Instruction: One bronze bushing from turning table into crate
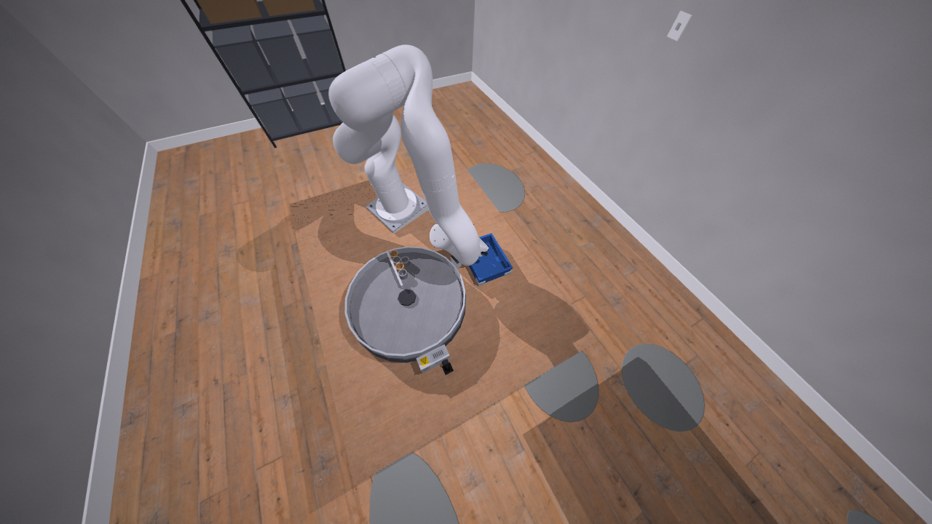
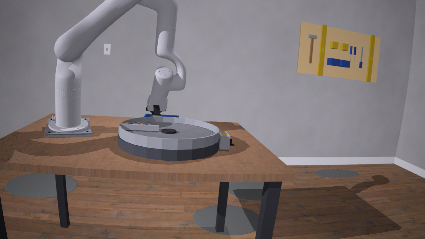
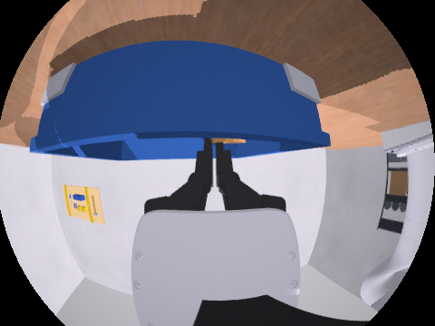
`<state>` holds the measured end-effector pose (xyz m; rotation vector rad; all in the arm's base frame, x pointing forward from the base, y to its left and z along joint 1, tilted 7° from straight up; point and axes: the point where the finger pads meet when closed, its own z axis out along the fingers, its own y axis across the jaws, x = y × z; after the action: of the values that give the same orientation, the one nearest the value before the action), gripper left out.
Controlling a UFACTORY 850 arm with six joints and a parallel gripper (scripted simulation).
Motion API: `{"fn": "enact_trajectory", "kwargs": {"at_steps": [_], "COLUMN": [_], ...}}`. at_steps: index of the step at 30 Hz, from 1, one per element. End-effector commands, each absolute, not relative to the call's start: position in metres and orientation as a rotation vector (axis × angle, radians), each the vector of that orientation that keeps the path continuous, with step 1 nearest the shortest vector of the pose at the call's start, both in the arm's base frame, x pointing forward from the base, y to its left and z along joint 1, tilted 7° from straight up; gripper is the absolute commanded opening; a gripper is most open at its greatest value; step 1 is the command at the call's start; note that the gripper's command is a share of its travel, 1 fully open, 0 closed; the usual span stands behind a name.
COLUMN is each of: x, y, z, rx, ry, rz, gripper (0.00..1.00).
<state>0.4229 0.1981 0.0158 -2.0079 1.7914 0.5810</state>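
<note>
My gripper (image 3: 214,148) is shut on a bronze bushing (image 3: 232,140), with its fingers close together. The fingertips and bushing are down in the blue crate (image 1: 490,268) (image 2: 173,116) (image 3: 181,91), behind its near wall in the wrist view. Most of the held bushing is hidden by that wall, so I cannot tell if it touches the crate floor. On the grey turning table (image 1: 384,329) (image 2: 190,144), two bronze bushings (image 1: 399,266) (image 1: 394,253) and several grey bushings (image 1: 404,260) (image 1: 402,274) stand together beside the white bar.
The white bar (image 1: 395,269) (image 2: 142,127) runs inward from the turning table's rim towards the dark hub (image 1: 406,298) (image 2: 168,130). A control box (image 1: 433,359) (image 2: 224,140) is on the rim's outer side. The crate stands right beside the turning table.
</note>
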Motion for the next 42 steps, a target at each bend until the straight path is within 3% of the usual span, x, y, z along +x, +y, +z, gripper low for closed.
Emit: {"fn": "enact_trajectory", "kwargs": {"at_steps": [1,42], "x": [0.4237,0.4239], "y": [0.1984,0.1976], "z": [0.0164,0.0106], "rx": [-2.008,-2.008], "ry": [1.79,1.79], "rz": [0.58,0.58], "gripper": [0.0,0.0]}}
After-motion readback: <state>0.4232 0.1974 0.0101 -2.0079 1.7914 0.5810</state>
